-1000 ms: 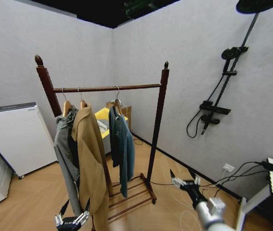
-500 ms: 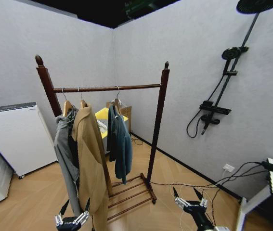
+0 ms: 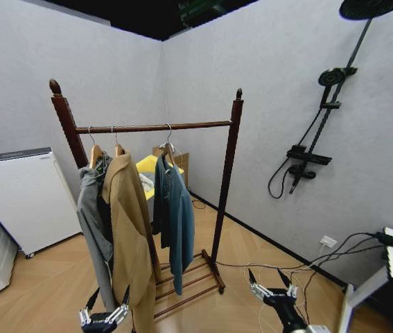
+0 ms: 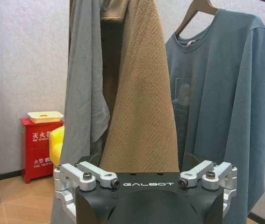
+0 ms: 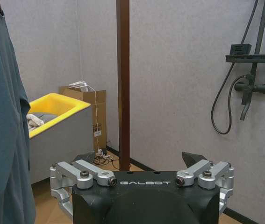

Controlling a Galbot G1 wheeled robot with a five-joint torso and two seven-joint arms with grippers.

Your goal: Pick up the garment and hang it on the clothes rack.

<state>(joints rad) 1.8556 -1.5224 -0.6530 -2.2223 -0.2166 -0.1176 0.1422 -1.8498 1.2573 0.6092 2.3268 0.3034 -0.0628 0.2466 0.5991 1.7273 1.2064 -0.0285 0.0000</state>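
1. Silver-fingered left gripper [image 3: 102,319] hangs low at the near edge of the head view, just in front of the tan coat [image 3: 132,229]; its fingers are spread and hold nothing. In the left wrist view the left gripper [image 4: 146,179] points at the coat hem, with the garment [image 4: 221,107] beyond and to one side
2. Right gripper [image 3: 272,291] sits low on the robot's right, well apart from the rack [image 3: 227,180], over bare floor with loose cables. Its fingers stand spread and empty. In the right wrist view it [image 5: 141,179] faces the rack's post [image 5: 123,79], with a sleeve of the garment [image 5: 3,126] at the picture's edge
3. Both arms are lowered and held close to the body; neither touches any clothing
4. Garment location: it hangs on a wooden hanger [image 3: 168,152] whose hook is over the rack's rod [image 3: 154,127], between the coat and the far post. A grey jacket [image 3: 92,215] hangs beside the coat
5. Step judged: the hanging appears complete and the grippers are clear of the garment
6. Next move, as a judgement: no further grasp is called for. Keep both arms clear of the hanging clothes, since a brush against the garment could set the hanger swinging
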